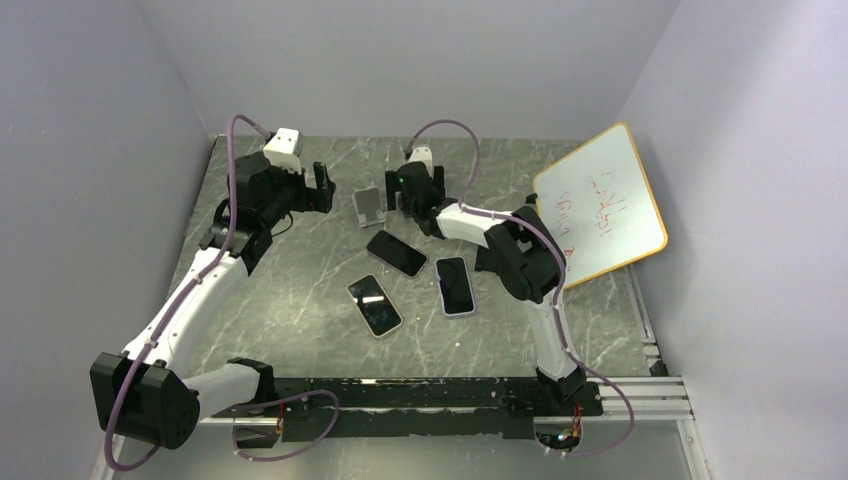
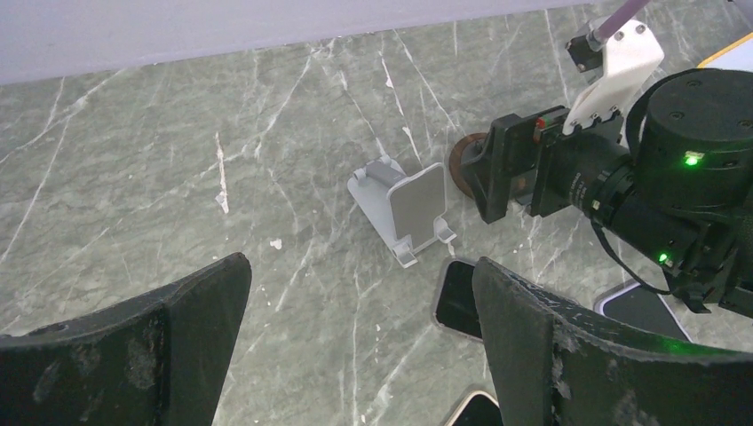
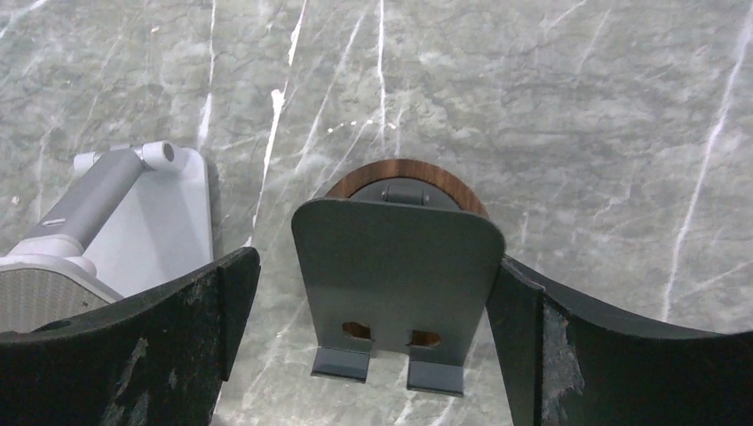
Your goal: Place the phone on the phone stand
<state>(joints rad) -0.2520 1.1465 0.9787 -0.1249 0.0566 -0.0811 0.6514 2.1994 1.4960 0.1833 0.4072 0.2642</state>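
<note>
**Operator:** Where does the job stand?

**Inspector:** At an early stage. Three phones lie flat on the table [image 1: 290,300] in the middle of the top view. The upper phone [image 1: 396,253] is black, the right-hand phone [image 1: 455,286] sits below and to its right, and the lower phone [image 1: 374,305] sits to the lower left. None is lifted, and none rests on a stand.

**Operator:** And my grippers?

**Inspector:** Your right gripper [image 3: 371,262] stands wide and holds nothing. The dark stand [image 3: 400,302], on a round wooden base, sits upright between its fingers. There is a plain gap on the left side of the wrist view. On the right side I cannot tell whether finger and stand touch. Your left gripper [image 2: 360,266] is likewise wide and empty, at the upper left of the top view, facing the white stand [image 2: 404,209]. That stand is just beside the dark one, and both are in the upper middle, above the phones.

**Operator:** What remains?

**Inspector:** In my judgement, everything that counts. You have yet to grasp a phone, carry it up and seat it against a stand's lip. Two stands are present and the task names one, so I cannot tell which is meant. The whiteboard [image 1: 600,200] at the right plays no part.
</note>
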